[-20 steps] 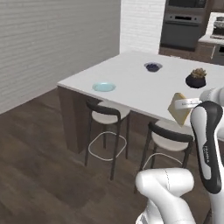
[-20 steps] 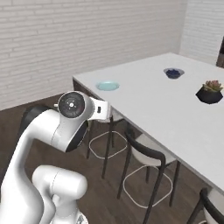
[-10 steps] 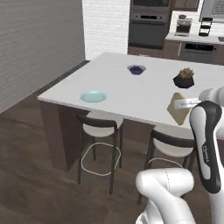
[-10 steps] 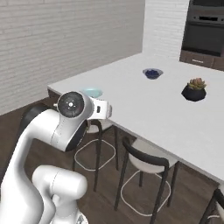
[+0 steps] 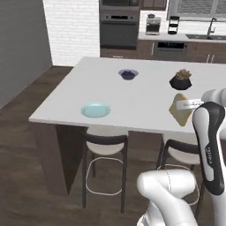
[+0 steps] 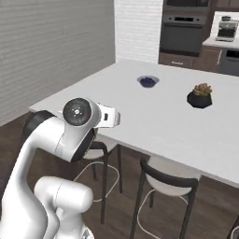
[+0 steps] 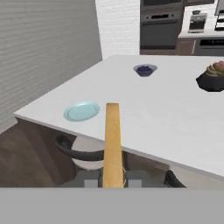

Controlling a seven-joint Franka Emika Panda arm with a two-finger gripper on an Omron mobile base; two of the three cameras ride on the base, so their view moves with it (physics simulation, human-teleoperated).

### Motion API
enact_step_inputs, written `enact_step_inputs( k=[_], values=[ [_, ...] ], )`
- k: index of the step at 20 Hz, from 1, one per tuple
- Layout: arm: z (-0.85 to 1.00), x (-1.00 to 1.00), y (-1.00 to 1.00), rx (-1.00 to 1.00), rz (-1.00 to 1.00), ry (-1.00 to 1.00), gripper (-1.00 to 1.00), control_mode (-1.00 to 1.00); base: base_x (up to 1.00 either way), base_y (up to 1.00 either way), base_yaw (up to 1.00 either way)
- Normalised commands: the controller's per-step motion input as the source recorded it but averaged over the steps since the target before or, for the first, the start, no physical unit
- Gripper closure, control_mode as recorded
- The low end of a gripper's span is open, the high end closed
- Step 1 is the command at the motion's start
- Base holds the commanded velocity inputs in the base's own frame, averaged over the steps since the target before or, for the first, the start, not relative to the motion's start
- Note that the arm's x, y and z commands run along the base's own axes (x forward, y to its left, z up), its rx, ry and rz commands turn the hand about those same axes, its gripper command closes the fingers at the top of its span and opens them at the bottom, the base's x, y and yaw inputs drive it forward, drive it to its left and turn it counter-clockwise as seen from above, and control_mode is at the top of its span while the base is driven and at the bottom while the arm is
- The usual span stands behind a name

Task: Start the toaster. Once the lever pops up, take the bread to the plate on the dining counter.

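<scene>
The gripper [image 7: 112, 178] pinches the bread [image 7: 112, 144] edge-on; the plate [image 7: 81, 111] lies just left of the slice, mid-frame.

Home kitchen, rendered. A wide white tabletop [image 5: 132, 101] on a dark wood base is serving as a dining island, with black-framed stools [image 5: 104, 143] tucking under its near edge. A built-in wall oven [image 5: 120, 28] is standing against the far wall beside a white brick wall [image 5: 73, 26]. A coffee maker [image 5: 152, 24] and a sink tap [image 5: 212, 26] are sitting along the back worktop [image 5: 185, 37]. Dark wood planks are covering the floor [image 5: 26, 176].
</scene>
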Motion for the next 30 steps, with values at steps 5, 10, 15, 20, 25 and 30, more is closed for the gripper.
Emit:
enact_step_inputs(
  k=[5,10,15,20,25,30],
  values=[
    [0.0,0.0,0.0,0.0,0.0,0.0,1.0,1.0,0.78,0.59,-0.4],
    [0.0,0.0,0.0,0.0,0.0,0.0,1.0,1.0,0.62,0.31,-0.33],
    [0.0,0.0,0.0,0.0,0.0,0.0,1.0,1.0,0.07,0.56,-0.23],
    [0.0,0.0,0.0,0.0,0.0,0.0,1.0,1.0,0.0,0.67,-0.13],
    [0.0,0.0,0.0,0.0,0.0,0.0,1.0,1.0,0.08,0.71,-0.11],
    [0.0,0.0,0.0,0.0,0.0,0.0,1.0,1.0,0.29,0.63,-0.11]
  ],
)
